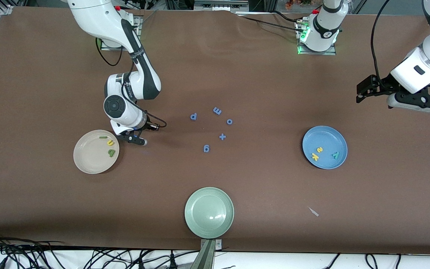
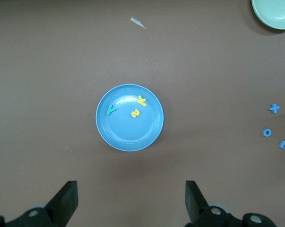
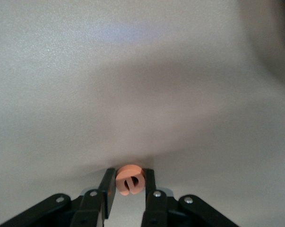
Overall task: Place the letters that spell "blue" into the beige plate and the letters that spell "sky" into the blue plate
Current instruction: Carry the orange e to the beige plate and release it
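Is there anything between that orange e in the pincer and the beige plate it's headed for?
Nothing visible. The right pincer grips the orange e down at the table, right beside the beige plate; only bare tabletop lies between them.

three letters (image 1: 326, 153) in a plate (image 1: 335, 135)

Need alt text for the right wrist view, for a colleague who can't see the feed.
The right gripper has its two black fingers closed against the sides of a small orange e, low over the brown table. Nothing else shows clearly except a pale edge at one corner.
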`<move>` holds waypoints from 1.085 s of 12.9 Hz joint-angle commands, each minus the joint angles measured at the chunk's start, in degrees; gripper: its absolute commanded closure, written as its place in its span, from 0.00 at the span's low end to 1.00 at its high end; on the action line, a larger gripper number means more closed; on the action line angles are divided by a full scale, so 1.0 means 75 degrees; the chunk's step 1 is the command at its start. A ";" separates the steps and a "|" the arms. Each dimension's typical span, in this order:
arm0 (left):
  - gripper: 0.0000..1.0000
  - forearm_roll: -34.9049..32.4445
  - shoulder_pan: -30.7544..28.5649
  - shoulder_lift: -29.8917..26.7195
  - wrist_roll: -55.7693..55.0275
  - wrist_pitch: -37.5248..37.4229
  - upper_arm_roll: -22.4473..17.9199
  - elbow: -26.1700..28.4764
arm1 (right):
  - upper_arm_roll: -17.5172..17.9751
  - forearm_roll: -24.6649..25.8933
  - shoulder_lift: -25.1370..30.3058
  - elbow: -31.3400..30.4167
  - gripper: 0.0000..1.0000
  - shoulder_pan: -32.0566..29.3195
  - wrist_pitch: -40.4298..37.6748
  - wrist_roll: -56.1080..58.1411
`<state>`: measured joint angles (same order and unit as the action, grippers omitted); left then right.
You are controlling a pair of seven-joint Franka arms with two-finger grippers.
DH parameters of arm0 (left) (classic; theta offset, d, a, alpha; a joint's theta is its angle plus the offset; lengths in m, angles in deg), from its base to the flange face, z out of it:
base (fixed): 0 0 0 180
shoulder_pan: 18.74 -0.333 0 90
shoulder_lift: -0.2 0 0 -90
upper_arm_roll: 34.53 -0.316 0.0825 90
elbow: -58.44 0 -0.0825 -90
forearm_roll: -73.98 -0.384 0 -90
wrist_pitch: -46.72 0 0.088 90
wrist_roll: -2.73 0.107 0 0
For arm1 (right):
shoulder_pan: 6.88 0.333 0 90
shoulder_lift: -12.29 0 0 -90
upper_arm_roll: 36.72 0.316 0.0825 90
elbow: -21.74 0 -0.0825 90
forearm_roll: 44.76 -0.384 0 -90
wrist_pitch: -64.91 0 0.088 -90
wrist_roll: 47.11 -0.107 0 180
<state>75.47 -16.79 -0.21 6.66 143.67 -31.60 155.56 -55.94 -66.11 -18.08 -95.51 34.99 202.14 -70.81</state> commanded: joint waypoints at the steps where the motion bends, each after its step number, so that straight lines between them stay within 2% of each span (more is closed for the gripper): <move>1: 0.00 -0.0293 -0.0025 -0.0180 -0.0032 -0.0258 -0.0026 0.0129 | -0.0016 -0.0012 0.0089 -0.0165 0.74 0.0031 0.0148 0.0125; 4: 0.00 -0.0293 -0.0014 -0.0179 -0.0044 -0.0458 -0.0050 0.0117 | -0.0143 -0.0012 0.0182 -0.0037 0.77 0.0019 0.0019 0.0252; 5: 0.00 -0.0293 -0.0014 -0.0180 -0.0055 -0.0470 -0.0050 0.0117 | -0.0411 0.0000 0.0264 0.0185 0.76 0.0019 -0.0445 0.0462; 7: 0.00 -0.0293 -0.0014 -0.0180 -0.0056 -0.0470 -0.0050 0.0094 | -0.0974 0.0000 0.0253 0.0992 0.76 -0.0027 -0.2013 0.1164; 8: 0.00 -0.0293 -0.0014 -0.0180 -0.0056 -0.0470 -0.0038 0.0059 | -0.1243 0.0000 0.0242 0.1169 0.76 -0.0028 -0.2357 0.1550; 11: 0.00 -0.0305 -0.0014 -0.0191 -0.0044 -0.0552 -0.0026 0.0047 | -0.2052 0.0012 0.0125 0.1230 0.76 -0.0202 -0.2407 0.3504; 13: 0.00 -0.0305 -0.0014 -0.0203 -0.0055 -0.0926 -0.0003 0.0035 | -0.2067 0.0000 0.0101 0.1241 0.74 -0.0821 -0.2349 0.4316; 14: 0.00 -0.0305 -0.0014 -0.0203 -0.0056 -0.0939 0.0009 0.0035 | -0.2055 -0.0047 0.0089 0.1242 0.68 -0.0952 -0.2314 0.4529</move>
<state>74.62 -16.98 -0.56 6.65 138.07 -31.86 155.58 -71.57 -66.04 -16.99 -86.62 30.14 184.93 -41.03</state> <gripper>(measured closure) 0.000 0.714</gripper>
